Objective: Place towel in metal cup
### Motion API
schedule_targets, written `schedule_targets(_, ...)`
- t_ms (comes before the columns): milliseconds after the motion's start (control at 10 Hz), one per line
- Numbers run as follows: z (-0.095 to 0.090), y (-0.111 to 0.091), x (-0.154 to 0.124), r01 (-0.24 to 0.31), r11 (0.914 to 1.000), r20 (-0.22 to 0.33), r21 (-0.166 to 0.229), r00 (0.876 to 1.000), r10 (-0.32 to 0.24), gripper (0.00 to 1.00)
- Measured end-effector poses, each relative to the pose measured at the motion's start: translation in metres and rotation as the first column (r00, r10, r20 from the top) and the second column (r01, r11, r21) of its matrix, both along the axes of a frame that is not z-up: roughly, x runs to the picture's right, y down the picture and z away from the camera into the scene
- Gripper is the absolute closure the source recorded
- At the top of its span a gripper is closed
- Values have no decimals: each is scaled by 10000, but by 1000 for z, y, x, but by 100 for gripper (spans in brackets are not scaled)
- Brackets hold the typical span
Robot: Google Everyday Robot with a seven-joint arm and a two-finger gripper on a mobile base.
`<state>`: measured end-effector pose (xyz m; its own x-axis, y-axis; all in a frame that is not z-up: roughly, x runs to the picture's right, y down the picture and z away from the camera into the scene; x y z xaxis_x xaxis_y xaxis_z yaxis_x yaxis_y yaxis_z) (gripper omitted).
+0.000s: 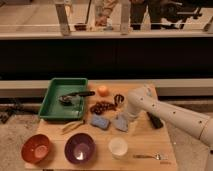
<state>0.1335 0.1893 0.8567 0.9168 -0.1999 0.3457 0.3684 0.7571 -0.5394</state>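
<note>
The towel (120, 124), a small grey-blue rag, lies on the wooden table (145, 137) right of the blue sponge (99, 121). The metal cup (118, 98) is small and dark and stands behind it, near the orange (102, 90). My white arm reaches in from the right and bends down over the towel. My gripper (128, 118) hangs open at the towel's right edge, low over the table. The arm hides part of the towel. Nothing is lifted.
A green tray (52, 102) with a dark utensil sits at the back left. Grapes (102, 107) lie beside the metal cup. A white cup (118, 147), purple bowl (80, 148) and orange bowl (36, 148) line the front. A spoon (150, 156) and a black object (155, 120) lie right.
</note>
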Motion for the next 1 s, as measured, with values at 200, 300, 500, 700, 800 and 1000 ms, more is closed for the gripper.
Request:
schedule_targets(200,1,0,-4,26,10000,47,-19,10000,-26,20)
schedule_targets(300,2,1,-5,23,10000,50,-37,10000,-22,20)
schedule_targets(500,3,2,-7,14,10000,70,-46,10000,-14,21)
schedule_targets(700,4,4,-6,-5,10000,78,-70,10000,6,27)
schedule_targets(800,4,5,-9,28,10000,102,-91,9999,-27,34)
schedule_targets(1000,6,6,-12,34,9999,102,-128,9999,-33,43)
